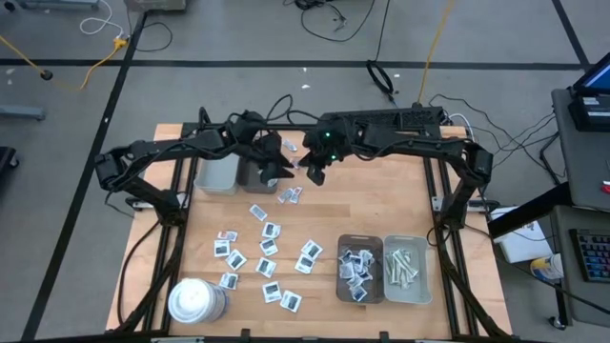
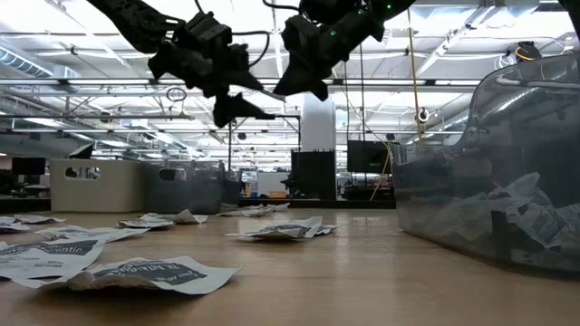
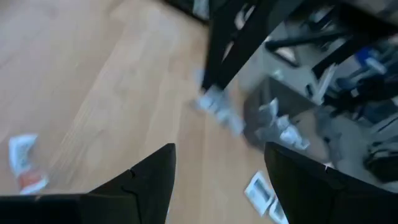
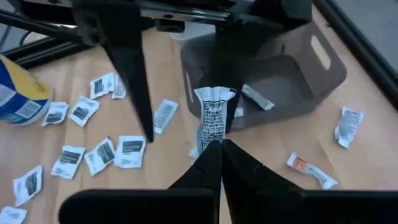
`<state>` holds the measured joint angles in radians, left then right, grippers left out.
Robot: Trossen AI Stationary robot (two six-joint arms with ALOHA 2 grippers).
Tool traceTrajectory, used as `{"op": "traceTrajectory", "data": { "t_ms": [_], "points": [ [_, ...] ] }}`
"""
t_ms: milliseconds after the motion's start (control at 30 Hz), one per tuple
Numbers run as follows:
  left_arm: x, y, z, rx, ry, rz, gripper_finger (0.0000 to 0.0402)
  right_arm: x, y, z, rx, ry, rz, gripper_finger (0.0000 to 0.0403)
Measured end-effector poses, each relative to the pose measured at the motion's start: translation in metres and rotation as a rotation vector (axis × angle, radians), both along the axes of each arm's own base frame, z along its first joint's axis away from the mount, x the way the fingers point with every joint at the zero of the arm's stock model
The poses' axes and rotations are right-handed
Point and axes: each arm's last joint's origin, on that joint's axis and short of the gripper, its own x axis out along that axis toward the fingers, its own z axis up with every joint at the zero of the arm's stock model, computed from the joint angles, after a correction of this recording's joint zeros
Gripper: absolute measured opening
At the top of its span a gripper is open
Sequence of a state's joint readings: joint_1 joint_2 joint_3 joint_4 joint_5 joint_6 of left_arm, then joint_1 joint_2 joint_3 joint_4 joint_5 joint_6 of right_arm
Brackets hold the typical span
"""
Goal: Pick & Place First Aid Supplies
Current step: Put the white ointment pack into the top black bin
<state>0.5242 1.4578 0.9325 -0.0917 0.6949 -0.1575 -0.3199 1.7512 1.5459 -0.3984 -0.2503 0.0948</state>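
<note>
Wooden table (image 1: 381, 205), scattered packets (image 1: 270, 250), right pincer (image 4: 219, 144) pinching packet (image 4: 213, 115)

white cylinder (image 1: 195, 300): counter's (image 1: 400, 205) near-left corner | light grey tray (image 1: 217, 174), dark tray (image 1: 255, 175): far-left, side by side

Open-plan robotics lab: ceiling strip lights (image 2: 54, 23), floor cables (image 1: 334, 19), taped concrete floor (image 1: 57, 238).
</note>
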Motion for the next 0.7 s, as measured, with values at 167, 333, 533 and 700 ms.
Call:
{"op": "traceTrajectory", "data": {
  "t_ms": [167, 333, 533, 700],
  "points": [
    [0.007, 0.0, 0.011, 0.014, -0.111, 0.001, 0.025, 0.002, 0.009, 0.003, 0.039, -0.026, 0.039, 0.0],
    [0.008, 0.001, 0.013, 0.015, -0.124, 0.036, 0.0248, 0.003, 0.014, 0.003, 0.033, -0.02, 0.055, 0.0],
    [0.005, 0.003, 0.01, -0.016, -0.093, 0.025, 0.0202, 0.0, 0.012, 0.001, 0.045, 0.01, 0.048, 0.0],
    [0.002, 0.005, 0.007, -0.021, -0.069, 0.031, 0.0158, -0.001, 0.012, -0.001, 0.053, 0.039, 0.046, 0.0]
  ]
}}
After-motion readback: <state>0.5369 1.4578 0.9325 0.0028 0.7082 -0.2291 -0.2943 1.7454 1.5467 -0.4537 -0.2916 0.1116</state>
